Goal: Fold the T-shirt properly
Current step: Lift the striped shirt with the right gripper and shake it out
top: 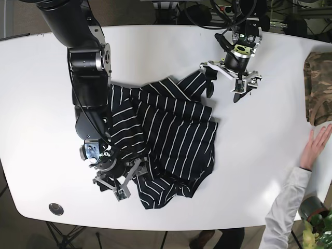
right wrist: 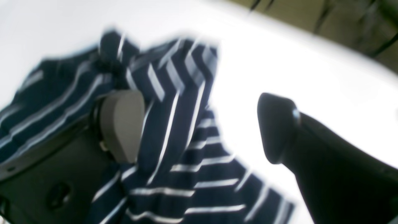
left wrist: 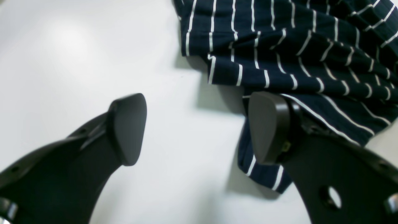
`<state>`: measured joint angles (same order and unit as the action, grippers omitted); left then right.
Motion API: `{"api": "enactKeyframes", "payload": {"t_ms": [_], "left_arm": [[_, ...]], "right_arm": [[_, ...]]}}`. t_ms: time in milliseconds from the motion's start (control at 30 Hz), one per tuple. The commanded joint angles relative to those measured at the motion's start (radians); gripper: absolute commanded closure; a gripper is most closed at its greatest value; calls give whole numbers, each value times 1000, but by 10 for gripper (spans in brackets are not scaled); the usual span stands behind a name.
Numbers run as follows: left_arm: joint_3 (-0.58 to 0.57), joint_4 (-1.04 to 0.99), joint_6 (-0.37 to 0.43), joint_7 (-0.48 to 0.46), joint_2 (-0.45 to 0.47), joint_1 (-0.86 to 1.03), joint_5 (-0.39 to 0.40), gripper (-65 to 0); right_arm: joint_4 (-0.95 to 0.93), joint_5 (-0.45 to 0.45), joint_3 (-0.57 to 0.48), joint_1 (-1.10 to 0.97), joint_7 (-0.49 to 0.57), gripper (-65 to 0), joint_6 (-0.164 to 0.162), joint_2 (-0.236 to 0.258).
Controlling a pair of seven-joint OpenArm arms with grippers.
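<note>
The T-shirt (top: 171, 132) is navy with thin white stripes and lies crumpled in the middle of the white table (top: 259, 171). My left gripper (top: 223, 91) hovers at its far right corner, beside a sleeve. In the left wrist view that gripper (left wrist: 199, 129) is open over bare table, and its right finger (left wrist: 269, 127) overlaps the edge of the T-shirt (left wrist: 295, 46). My right gripper (top: 134, 181) is at the shirt's near left edge. In the blurred right wrist view it (right wrist: 199, 126) is open, with the T-shirt (right wrist: 174, 124) lying below its left finger (right wrist: 122, 124).
A folded camouflage garment (top: 319, 88) lies at the table's right edge. A person's hand (top: 316, 148) rests on the table just below it. A small dark round disc (top: 55, 208) sits near the front left edge.
</note>
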<state>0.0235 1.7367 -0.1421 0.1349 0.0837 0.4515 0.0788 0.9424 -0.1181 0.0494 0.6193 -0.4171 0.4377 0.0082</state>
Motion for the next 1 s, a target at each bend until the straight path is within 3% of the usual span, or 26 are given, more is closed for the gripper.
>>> {"api": "enactKeyframes", "payload": {"t_ms": [0,367,567,733,833,967], "left_arm": [[0,16,0,-28,1,-12,5,-485],[0,4,-1,-28,1,-23,5,-485],[2,4,-1,-28,3,-18,5,-485],[3,4,-1,-28,3,-18,5,-485],[3,4,-1,-28,3,-20,5,-485],[3,3,-1,-28,3,-20,5,-485]], "right_arm": [[-62,13,7,47,65,-531,-4,3],[-260,8,96,53,149,-531,-6,-67],[-391,2,96,53,271,-528,-6,-70],[-431,2,94,53,309,-499,-6,-69],[-431,2,94,53,318,-376,-6,-70],[-431,2,94,55,318,-68,-9,-70]]}}
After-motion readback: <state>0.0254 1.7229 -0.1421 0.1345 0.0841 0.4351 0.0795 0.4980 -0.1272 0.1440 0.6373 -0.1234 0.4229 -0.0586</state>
